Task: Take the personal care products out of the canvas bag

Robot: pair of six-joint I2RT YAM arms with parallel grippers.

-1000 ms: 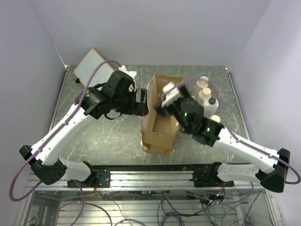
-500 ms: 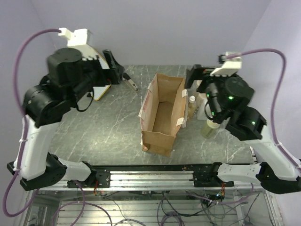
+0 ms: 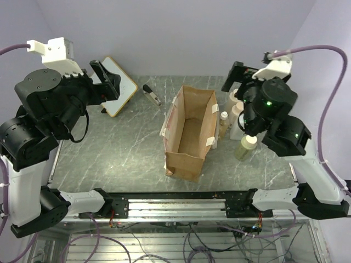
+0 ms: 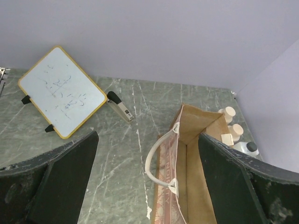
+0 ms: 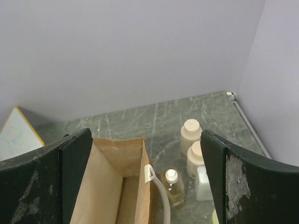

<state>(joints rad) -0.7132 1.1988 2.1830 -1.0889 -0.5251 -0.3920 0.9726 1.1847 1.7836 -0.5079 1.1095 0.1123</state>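
The tan canvas bag [image 3: 185, 160] stands upright and open at the table's middle, and I see no bottle inside it. It also shows in the left wrist view [image 4: 189, 182] and the right wrist view [image 5: 112, 186]. The bottles stand right of the bag: an amber one [image 3: 223, 121] [image 5: 172, 187], two cream-capped ones [image 3: 237, 104] [image 5: 190, 135], a pale yellow one [image 3: 245, 147] and a black-capped white one [image 4: 246, 147]. My left gripper [image 3: 109, 82] [image 4: 148, 135] is open, empty and high to the bag's left. My right gripper [image 3: 239, 81] [image 5: 145, 133] is open, empty and high above the bottles.
A wood-framed whiteboard [image 3: 118, 85] [image 4: 60, 95] stands at the back left. A small black-and-silver tool [image 3: 152, 94] [image 4: 120, 108] lies between it and the bag. Walls close the table at the back and sides. A metal rail [image 3: 181, 205] runs along the near edge.
Both arms have risen from low beside the bag and drawn back to their own sides. The amber bottle now shows beside the bag's right wall.
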